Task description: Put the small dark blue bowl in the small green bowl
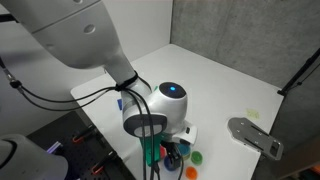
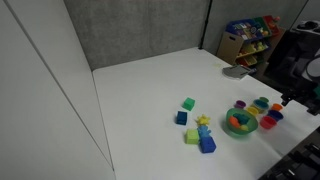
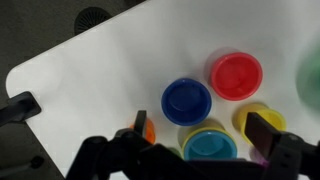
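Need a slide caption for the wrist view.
Jaws open over the small dark blue bowl, red bowl beside it.

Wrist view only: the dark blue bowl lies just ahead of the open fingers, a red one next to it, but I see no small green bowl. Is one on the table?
Observer: Yes. In an exterior view a small green bowl sits near the table edge, next to an orange one.
Operator: Anything else green nearby that I might mistake for it?
Observer: A large green bowl holding coloured blocks stands beside the small bowls.
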